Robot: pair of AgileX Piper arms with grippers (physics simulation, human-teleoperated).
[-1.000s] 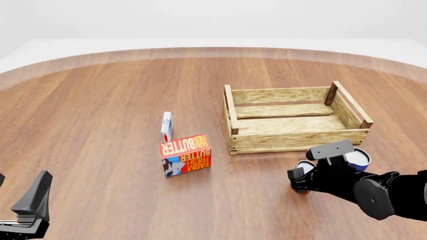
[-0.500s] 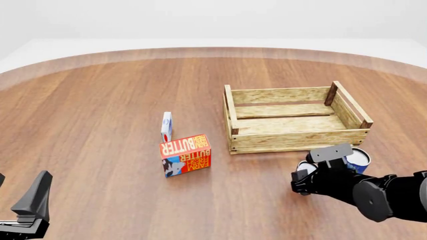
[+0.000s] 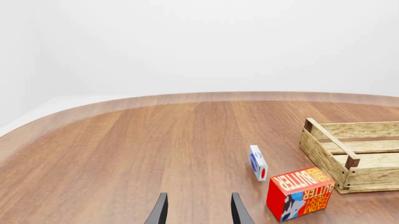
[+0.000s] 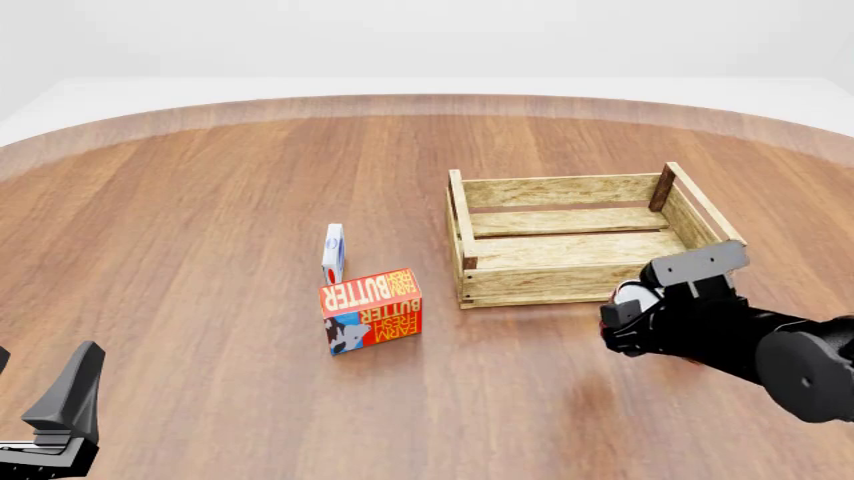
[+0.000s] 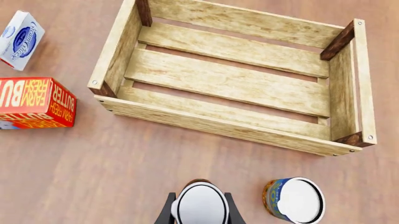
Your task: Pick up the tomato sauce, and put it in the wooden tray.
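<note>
- Far L, front view: left gripper (image 4: 60, 425) parked low at table edge, same spot as 1 s ago. Fingers (image 3: 158, 211) spread apart in wrist view, nothing between them.
- L of centre: small blue-white carton (image 4: 332, 254) on edge on the wooden table (image 4: 200, 250), just behind butter box (image 4: 372, 311). Both unmoved vs. earlier frames.
- Centre-R: wooden tray (image 4: 587, 240) on table, nothing inside per R wrist view (image 5: 240, 81). Position unchanged.
- R: right gripper (image 4: 627, 318) now higher and closer to tray's near wall than 0.5 s ago; overlaps near-R corner of tray in front view. Was lower, down at table level, 1 s ago.
- tomato sauce (image 5: 200, 203) pinched between R fingers, white top facing wrist cam; only a white sliver (image 4: 633, 298) seen in front view, red label hidden by gripper. Lifted off table – red base visible at table level 1 s ago, not now.
- blue-yellow can (image 5: 294, 199) upright on table beside the held can in R wrist view, near side of tray, outside it. Hidden behind R arm in front view now; partly seen there 0.5 s ago.
</note>
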